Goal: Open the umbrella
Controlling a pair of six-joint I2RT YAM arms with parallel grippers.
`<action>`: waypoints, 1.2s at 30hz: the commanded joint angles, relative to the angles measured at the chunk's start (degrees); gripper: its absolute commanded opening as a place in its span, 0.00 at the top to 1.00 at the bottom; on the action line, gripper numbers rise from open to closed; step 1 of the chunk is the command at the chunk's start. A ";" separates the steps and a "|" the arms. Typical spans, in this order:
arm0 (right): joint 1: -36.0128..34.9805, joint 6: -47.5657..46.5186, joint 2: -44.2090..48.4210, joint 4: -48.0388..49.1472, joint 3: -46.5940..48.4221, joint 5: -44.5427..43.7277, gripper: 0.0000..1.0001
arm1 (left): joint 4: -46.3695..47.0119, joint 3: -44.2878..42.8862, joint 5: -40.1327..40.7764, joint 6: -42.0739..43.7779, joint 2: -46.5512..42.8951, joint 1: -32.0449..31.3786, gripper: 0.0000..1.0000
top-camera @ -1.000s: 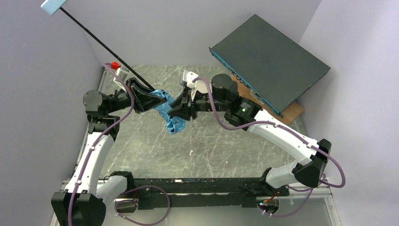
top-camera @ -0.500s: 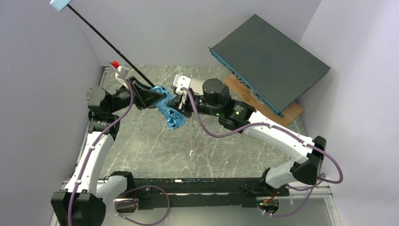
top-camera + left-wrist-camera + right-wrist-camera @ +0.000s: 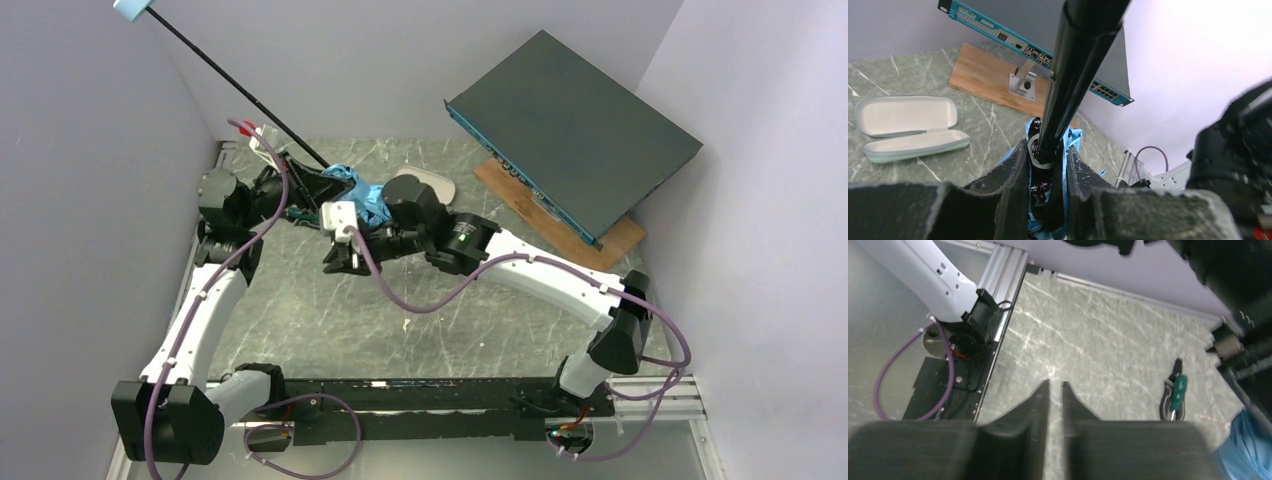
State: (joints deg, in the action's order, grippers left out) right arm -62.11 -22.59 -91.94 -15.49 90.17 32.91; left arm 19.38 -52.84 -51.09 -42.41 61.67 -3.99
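The umbrella (image 3: 368, 203) is held by the left gripper (image 3: 1047, 152). Its thin black shaft (image 3: 1068, 75) is squeezed tight between the two fingers (image 3: 1013, 175). The blue cloth (image 3: 1068, 142) is bunched up just past the fingertips. The shaft is pointed up and back, away from this gripper. The small blue handle (image 3: 132, 9) is seen at its far end, high up by the wall.

Past the left gripper, an open pale case (image 3: 908, 125) is laid on the table (image 3: 1098, 340). Farther off, a dark box (image 3: 1108, 75) is propped up over a wooden board (image 3: 988, 75).

The right gripper (image 3: 1055, 387) is pointed nearly level, to the left. Its fingers are almost pressed together, with only a thin slit left between them. Nothing is held in it. A bit of the blue cloth is seen low on its right side, close by but not touched. A small tool with a green grip (image 3: 1175, 395) is laid on the table, also off to the right of this gripper.
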 commanded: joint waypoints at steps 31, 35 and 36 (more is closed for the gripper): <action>10.35 13.88 9.54 8.98 -4.55 -0.86 0.59 | 4.83 0.02 -2.93 5.13 -4.98 -1.48 1.00; 9.44 12.11 9.62 8.21 -5.47 -4.68 0.59 | 5.62 0.04 -2.06 5.02 -4.35 -1.46 1.00; 9.24 11.74 9.39 8.20 -5.60 -5.93 0.60 | 6.42 0.04 -2.12 4.53 -4.10 -1.46 1.00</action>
State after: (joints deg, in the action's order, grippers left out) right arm -51.90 -10.09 -83.68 -8.84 85.30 28.71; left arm 21.08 -52.29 -55.18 -37.08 57.63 -5.08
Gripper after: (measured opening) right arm 0.409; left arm 0.267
